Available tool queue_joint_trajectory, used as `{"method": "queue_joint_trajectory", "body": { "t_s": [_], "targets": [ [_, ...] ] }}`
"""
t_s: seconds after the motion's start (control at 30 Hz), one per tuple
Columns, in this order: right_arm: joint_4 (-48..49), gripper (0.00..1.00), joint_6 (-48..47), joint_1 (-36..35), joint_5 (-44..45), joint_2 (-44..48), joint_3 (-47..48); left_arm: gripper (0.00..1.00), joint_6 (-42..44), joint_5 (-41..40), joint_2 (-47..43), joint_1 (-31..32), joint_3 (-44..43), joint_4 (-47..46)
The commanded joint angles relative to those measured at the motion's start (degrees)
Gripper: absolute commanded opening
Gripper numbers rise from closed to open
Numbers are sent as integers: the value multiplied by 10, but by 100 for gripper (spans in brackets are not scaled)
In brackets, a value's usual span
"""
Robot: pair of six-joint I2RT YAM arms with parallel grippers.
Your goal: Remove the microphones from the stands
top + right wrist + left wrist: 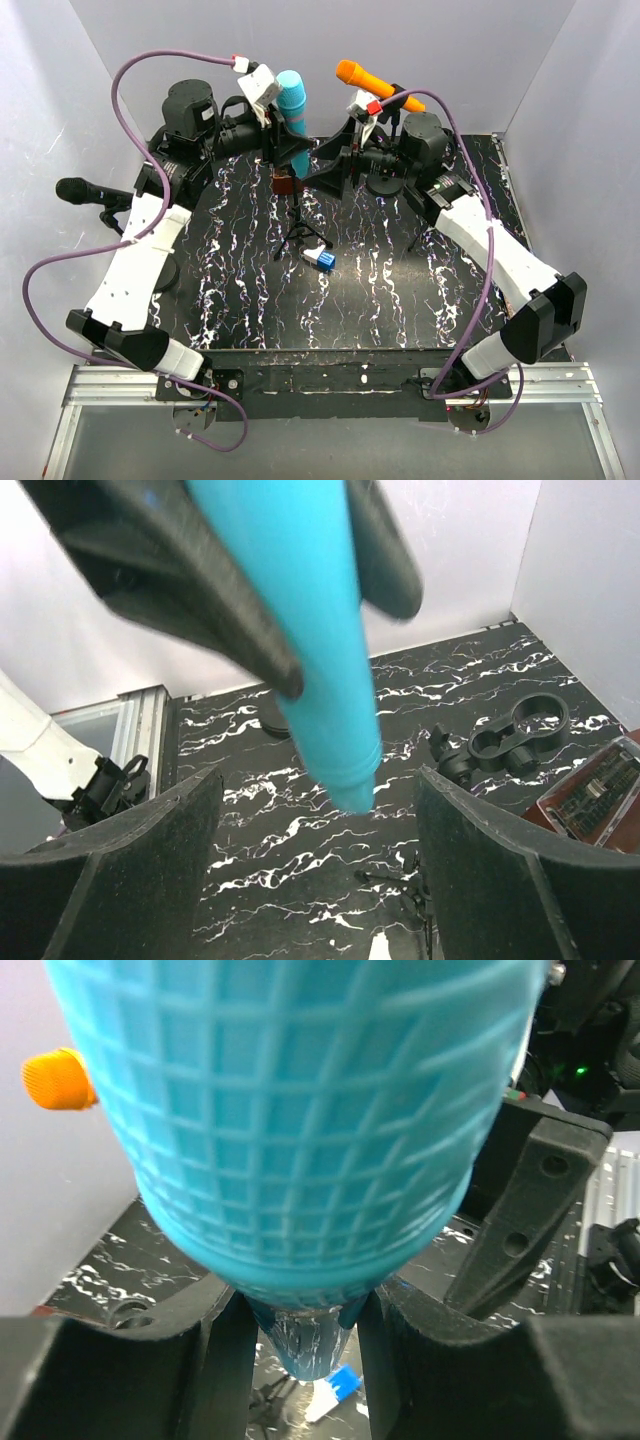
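Left of the blue microphone [293, 100], a black microphone [80, 190] shows only overhead

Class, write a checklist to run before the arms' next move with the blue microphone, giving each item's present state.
1. Grip: left hand shut on the blue microphone around the middle of its handle: ok.
2. Release: right hand open, its fingers either side of the handle tip, not touching: ok.
3. Removal: stand clip empty, microphone free of it: ok.
4. Loose item: blue-and-white piece on the table by the tripod, identity: cannot tell.
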State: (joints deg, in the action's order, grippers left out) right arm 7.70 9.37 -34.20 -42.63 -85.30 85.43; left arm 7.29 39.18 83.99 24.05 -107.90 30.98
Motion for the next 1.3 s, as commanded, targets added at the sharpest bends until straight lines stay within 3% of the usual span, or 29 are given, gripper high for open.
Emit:
{"method": "queue_joint_trajectory", "body": {
  "t_s": [0.0,0.13,0.27,0.37,0.47,0.53,0.57,0.6,0.73,0.87,1.03,1.27],
  "targets": [
    [42,82,26,-9,6,-17,45,0,-35,43,-8,-3,9,5],
    [48,80,29,-13,9,-45,72,0,-58,58,-4,-4,11,14],
    [57,67,50,-14,-5,-65,86,0,-65,67,-7,-6,19,13],
    [70,49,61,-14,-5,-63,81,0,-68,69,-7,-8,23,11],
    [73,22,59,-14,-6,-51,71,1,-68,63,-9,-9,33,5],
    [64,3,51,-14,-2,-37,58,49,-68,38,-15,-9,42,-7],
    [60,1,49,-12,4,-27,49,66,-68,22,-16,-9,46,-14],
    [57,1,48,-10,9,-16,38,76,-67,11,-18,-9,48,-21],
    [26,1,43,15,13,31,1,96,-26,-9,-16,-9,25,-22],
    [-70,1,-34,61,18,93,-23,98,6,-6,-16,-8,15,-12],
    [-289,1,-255,98,93,201,-82,98,23,-9,-27,-8,50,-56],
    [-598,1,-427,178,189,340,-206,98,37,-48,-80,-8,122,-117]
  ]
}}
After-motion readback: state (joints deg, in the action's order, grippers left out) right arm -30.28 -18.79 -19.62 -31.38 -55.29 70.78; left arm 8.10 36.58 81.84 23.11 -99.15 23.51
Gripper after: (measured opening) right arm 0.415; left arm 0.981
